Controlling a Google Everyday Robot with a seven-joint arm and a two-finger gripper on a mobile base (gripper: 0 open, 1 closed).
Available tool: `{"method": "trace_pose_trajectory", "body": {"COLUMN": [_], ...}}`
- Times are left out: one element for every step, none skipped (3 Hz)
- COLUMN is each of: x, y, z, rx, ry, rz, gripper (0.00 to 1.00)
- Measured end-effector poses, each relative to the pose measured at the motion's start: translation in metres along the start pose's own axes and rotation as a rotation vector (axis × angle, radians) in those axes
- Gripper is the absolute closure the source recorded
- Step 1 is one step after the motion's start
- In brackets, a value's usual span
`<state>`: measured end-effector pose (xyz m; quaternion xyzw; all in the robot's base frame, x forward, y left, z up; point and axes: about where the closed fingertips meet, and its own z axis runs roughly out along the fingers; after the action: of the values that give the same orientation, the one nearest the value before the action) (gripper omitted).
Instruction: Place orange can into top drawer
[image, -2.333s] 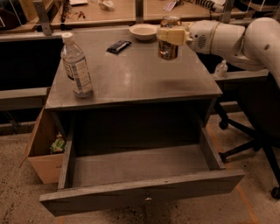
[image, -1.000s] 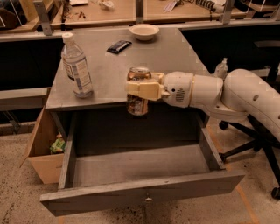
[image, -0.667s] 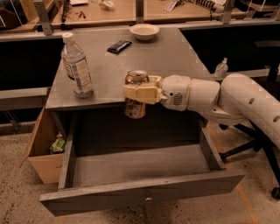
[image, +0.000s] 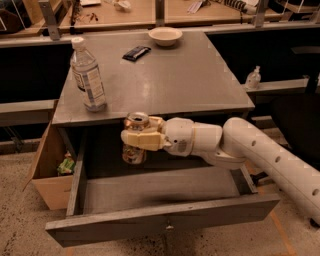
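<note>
Presently: cream-coloured two-finger gripper (image: 135, 139) sits just in front of the table's front edge, over the left-centre of the open drawer. Its fingers (image: 142, 141) are pinched around the middle of the small coppery orange can (image: 134, 154), one on each side.

- Can is upright, with its silver top level with the tabletop's front edge. Its base is clear of the drawer floor and its body hangs inside the drawer's opening.
- White jointed robot arm (image: 265, 155) reaches in from the lower right, crossing above the drawer's right side wall.
- Wide shallow grey wooden top drawer (image: 165, 192) is pulled well out. The plain flat front has a small central knob (image: 170, 228). A dark shadow lies on the floor under the arm.
- Square grey wooden table (image: 170, 80) carries:
  - a clear plastic water bottle with white cap (image: 88, 75), upright near the left front corner;
  - a shallow pale ceramic bowl (image: 165, 36) at the back edge;
  - a flat black rectangular object (image: 136, 52) just in front-left of the bowl.
- All three stand well apart from the can.
- Open brown cardboard box (image: 46, 170) sits on the floor beside the table's left side, with something green inside.
- Small clear pump bottle (image: 253, 78) stands on a ledge to the right of the table.
</note>
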<state>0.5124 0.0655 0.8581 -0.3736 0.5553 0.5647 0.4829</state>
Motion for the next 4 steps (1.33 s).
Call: {"method": "trace_pose_trajectory", "body": {"x": [0.039,0.075,0.108,0.137], "y": [0.001,-0.006,-0.015,-0.028], "z": [0.017,0.030,0.035,0.034], "rx": [-0.069,-0.087,-0.059,-0.014], "ry": [0.026,0.087,0.126,0.152], "rz": [-0.003,-0.025,-0.030,-0.031], "gripper": [1.00,1.00,1.00,1.00]}}
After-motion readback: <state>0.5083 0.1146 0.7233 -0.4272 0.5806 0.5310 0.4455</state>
